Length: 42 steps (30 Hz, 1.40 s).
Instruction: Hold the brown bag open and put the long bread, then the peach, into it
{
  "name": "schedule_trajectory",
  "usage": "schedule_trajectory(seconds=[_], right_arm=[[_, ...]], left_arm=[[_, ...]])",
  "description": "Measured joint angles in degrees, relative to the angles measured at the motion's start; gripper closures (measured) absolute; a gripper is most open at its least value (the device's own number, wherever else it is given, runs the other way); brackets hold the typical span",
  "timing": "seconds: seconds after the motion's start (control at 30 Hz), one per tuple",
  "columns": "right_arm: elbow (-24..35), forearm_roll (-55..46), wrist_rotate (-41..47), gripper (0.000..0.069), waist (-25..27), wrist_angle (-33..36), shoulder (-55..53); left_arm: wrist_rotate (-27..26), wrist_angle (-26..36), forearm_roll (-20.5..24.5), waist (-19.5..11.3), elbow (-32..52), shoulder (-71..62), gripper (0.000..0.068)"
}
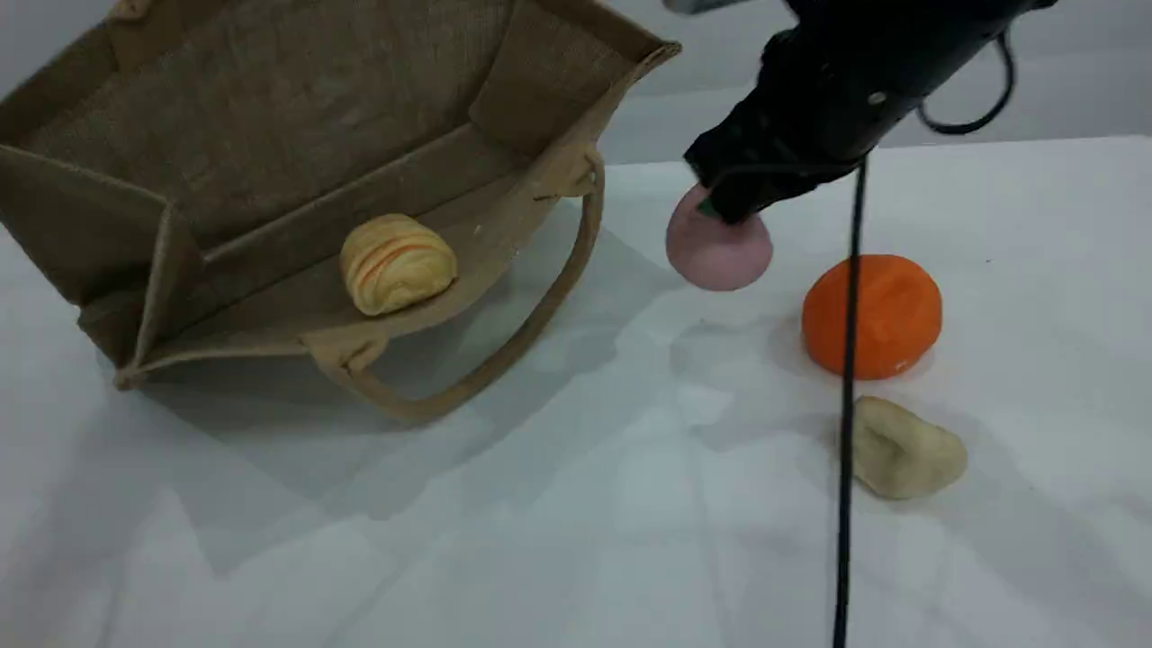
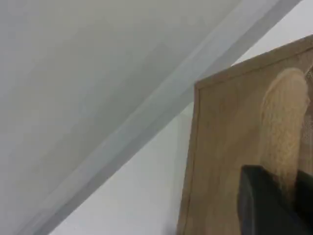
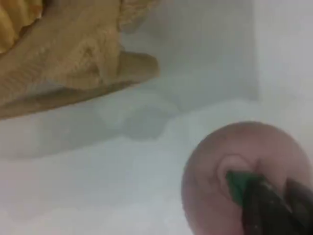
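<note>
The brown bag lies on its side at the left with its mouth gaping toward me. The long bread rests inside on the lower wall. One beige handle loops out onto the table. In the left wrist view the bag's wall and its other handle run down into my left gripper, which is shut on that handle. The peach hangs in the air right of the bag. My right gripper is shut on the peach's top, pinching its green leaf.
A bright orange ball and a small beige lump lie right of the peach. A black cable hangs down in front of them. White cloth covers the table.
</note>
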State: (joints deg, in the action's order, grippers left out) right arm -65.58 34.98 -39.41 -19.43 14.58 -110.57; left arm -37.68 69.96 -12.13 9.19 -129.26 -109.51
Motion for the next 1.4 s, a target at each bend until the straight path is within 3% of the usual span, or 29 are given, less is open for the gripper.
schedule_trajectory(seconds=[0.23, 0.53, 0.73, 0.9, 1.23, 1.4], right_arm=[[9.2, 2.5, 0.1, 0.0678, -0.6, -4.3, 11.2], [17.1, 2.5, -0.9, 0.0678, -8.6, -10.4, 20.3], [17.2, 2.4, -1.1, 0.0678, -14.5, -11.8, 20.4], [17.2, 2.6, -1.1, 0.0678, -17.8, -13.7, 20.4], [17.2, 4.2, -1.1, 0.0678, -18.9, -14.0, 20.4], [17.2, 4.2, -1.6, 0.0678, -18.9, -19.3, 19.0]], left_arm=[[-1.1, 0.0, -1.8, 0.1, 0.0, 0.0, 0.0583], [-2.6, 0.0, -8.3, 0.1, 0.0, -0.1, 0.0583], [-4.2, -0.1, -13.7, 0.1, 0.1, -0.1, 0.0583], [-5.1, -0.2, -13.3, 1.4, 2.8, -0.1, 0.0583], [-6.2, 0.0, -13.5, 4.4, 3.7, -2.6, 0.0583], [-6.4, 0.0, -13.6, 4.8, 3.7, -3.7, 0.0583]])
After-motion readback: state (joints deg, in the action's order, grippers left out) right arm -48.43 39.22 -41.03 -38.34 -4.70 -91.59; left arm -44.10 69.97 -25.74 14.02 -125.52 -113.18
